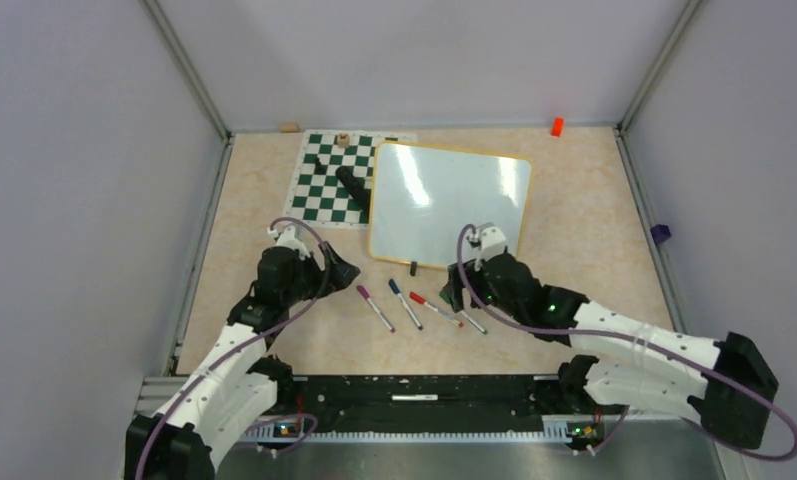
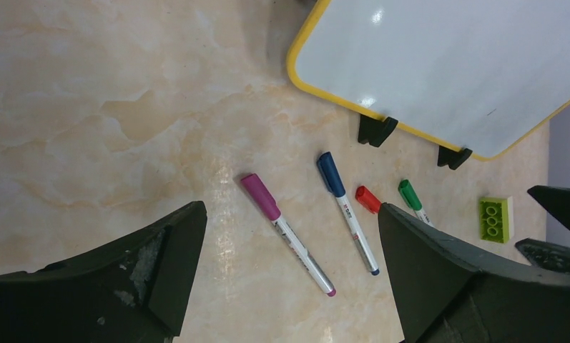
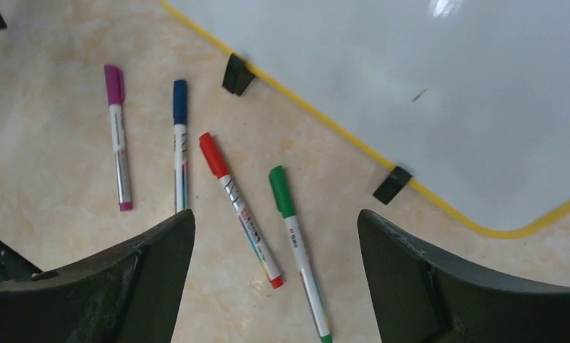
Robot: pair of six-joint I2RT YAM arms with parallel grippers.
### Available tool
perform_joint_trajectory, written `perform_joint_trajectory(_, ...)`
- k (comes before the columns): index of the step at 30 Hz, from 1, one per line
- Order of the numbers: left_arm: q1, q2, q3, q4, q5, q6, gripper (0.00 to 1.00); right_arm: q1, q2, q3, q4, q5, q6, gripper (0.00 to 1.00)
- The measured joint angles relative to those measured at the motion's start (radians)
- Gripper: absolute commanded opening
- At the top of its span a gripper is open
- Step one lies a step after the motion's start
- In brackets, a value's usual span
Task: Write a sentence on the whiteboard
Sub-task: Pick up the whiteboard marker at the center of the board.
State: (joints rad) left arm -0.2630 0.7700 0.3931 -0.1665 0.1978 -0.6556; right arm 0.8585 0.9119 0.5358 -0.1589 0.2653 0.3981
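No text legible in any view.

Purple marker (image 3: 117,136): small reddish print on the white barrel, too small to read.

Blue marker (image 3: 180,143): dark line of lettering along the barrel below the cap, blurred.

Red marker (image 3: 239,207): similar dark lettering near the cap, multicoloured strip lower down; illegible.

Green marker (image 3: 298,250): faint print just under the cap, cannot resolve it.

Left wrist view: print on the purple and blue barrels equally unreadable.

Whiteboard (image 3: 410,71): one tiny dark fleck (image 3: 418,94) on the white face; cannot tell whether it is a letter.
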Motion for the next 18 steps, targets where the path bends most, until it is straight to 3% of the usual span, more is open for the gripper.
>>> perform_joint_trajectory(3, -0.003, 0.013, 0.0, -0.001, 0.02, 0.001, 0.94, 0.111, 0.13, 0.047, 0.01, 0.04, -0.025, 0.75)
perform_joint_trajectory(8, -0.005, 0.006, 0.0, 0.0, 0.04, 0.016, 0.94, 0.141, 0.248, 0.049, -0.006, 0.051, -0.028, 0.62)
perform_joint_trajectory(18, -0.005, -0.004, 0.0, -0.002, 0.061, 0.031, 0.93, 0.182, 0.319, 0.053, 0.001, -0.004, -0.035, 0.59)
